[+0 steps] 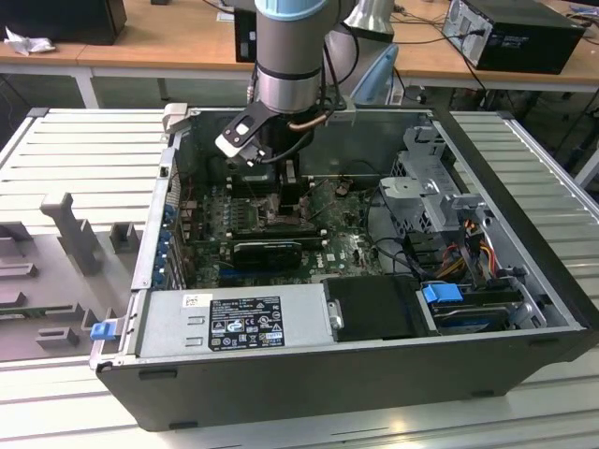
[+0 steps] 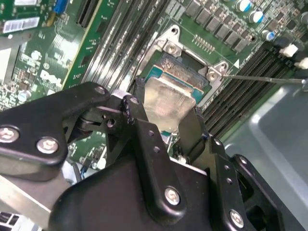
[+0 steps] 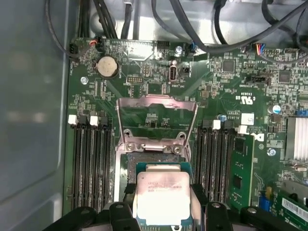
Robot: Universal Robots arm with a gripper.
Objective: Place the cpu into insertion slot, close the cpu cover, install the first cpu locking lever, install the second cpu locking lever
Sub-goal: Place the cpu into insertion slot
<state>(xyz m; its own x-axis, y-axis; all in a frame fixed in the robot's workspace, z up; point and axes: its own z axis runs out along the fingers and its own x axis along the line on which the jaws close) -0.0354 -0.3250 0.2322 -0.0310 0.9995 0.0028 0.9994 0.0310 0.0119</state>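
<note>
The cpu (image 3: pixel 162 195) has a pale metal top with a dull, faintly smudged sheen. The cpu cover (image 3: pixel 158 100) is thin bare sheet metal, semi-bright. The gripper (image 2: pixel 166 109) is finished in smooth matt black and fastened with bright metal screws (image 2: pixel 172 195). The motherboard (image 3: pixel 144 72) is glossy green laminate, and its memory slots (image 3: pixel 91 163) are black plastic. The computer case (image 1: pixel 374 374) is dark matt sheet metal. The bench (image 1: pixel 84 150) is ribbed pale metal.

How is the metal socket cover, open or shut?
Open: the cpu cover is swung back, green board showing through its window; the gripper holds the cpu.
</note>
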